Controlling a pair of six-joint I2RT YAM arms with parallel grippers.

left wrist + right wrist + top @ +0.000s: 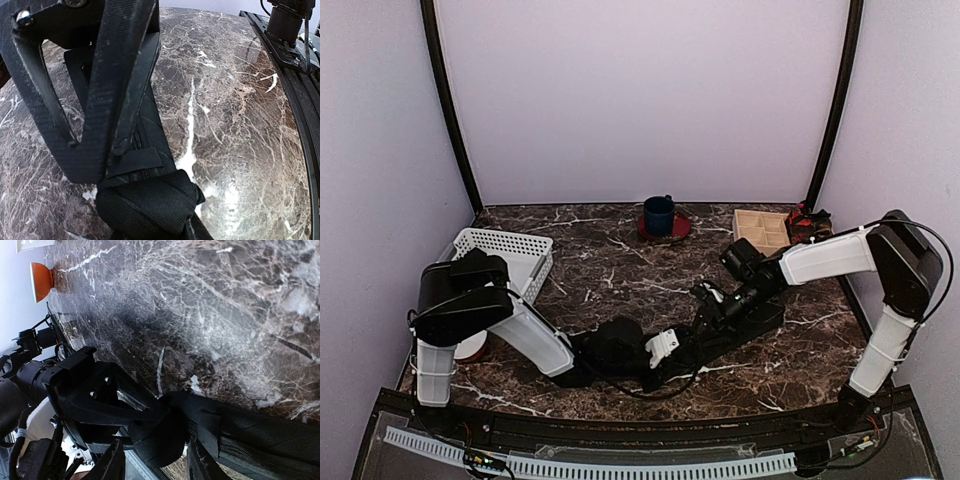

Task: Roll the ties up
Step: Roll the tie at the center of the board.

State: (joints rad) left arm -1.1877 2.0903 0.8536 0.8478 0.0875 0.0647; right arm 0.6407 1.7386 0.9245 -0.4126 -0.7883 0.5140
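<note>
Your left arm reaches low from the near-left corner to the table's middle; the left gripper (97, 147) has its jaws almost together, pinching the tie (260, 435) right at its rolled end (145, 205); your right arm slopes down from the right side, wrist close to the marble table (620, 270); the right gripper (155, 465) stands partly open, one finger either side of that roll, clamping nothing; the rest of the tie lies flat beneath that arm.

The basket (505, 238) lies at nine o'clock on the table (620, 275), the mug (659, 213) on its saucer (679, 230) at twelve, the box (761, 229) at two, the tie (760, 320) at five.
</note>
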